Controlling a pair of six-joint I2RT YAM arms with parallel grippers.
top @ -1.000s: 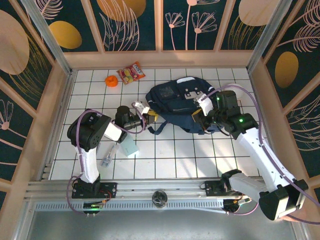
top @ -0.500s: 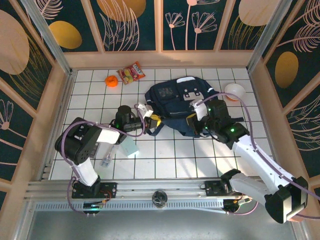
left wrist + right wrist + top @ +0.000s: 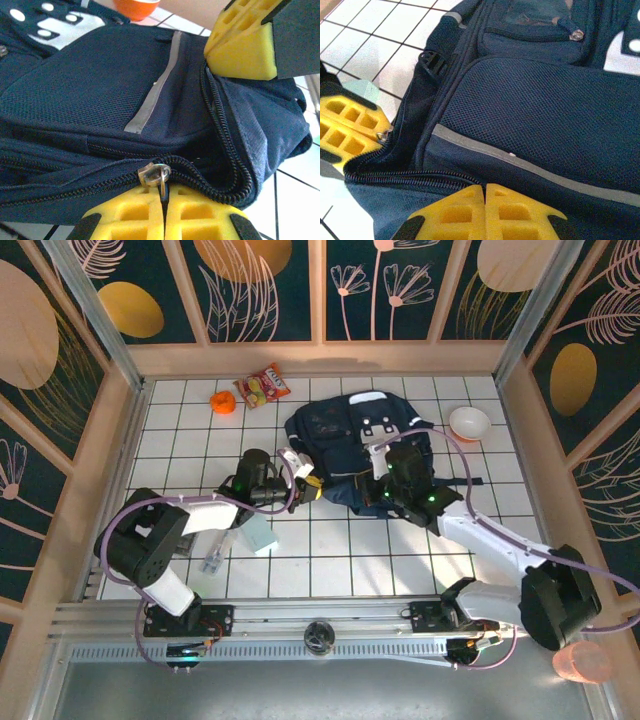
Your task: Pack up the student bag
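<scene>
yellow fingers of the left gripper (image 3: 163, 196) are pressed flat together, and the small metal zip pull (image 3: 154, 175) is pinched at their tips. from that pull the black zip (image 3: 227, 150) curves round the bag's corner and runs up to a yellow finger of the other arm.

the right gripper (image 3: 485, 194) is closed as well. its yellow fingers meet with no gap, right against the cloth edge below the zip. whether a fold of fabric is caught between them i cannot tell. above its tips lie a thin grey stripe (image 3: 520, 161) and a dark mesh pocket (image 3: 545, 115).

from above, both grippers sit on the near edge of the backpack (image 3: 335, 430), the left one at its left corner and the right one just beside it, facing it.

the backpack lies flat on the white tiled tabletop (image 3: 350, 550), a little right of the middle and towards the back. its front faces up, with the grey buckle patches showing.

a white bowl (image 3: 469, 422) stands near its right side. an orange thing (image 3: 222, 401) and a snack packet (image 3: 262, 386) lie well apart from it at the back left. a pale green box (image 3: 262, 533) rests near the left arm.
</scene>
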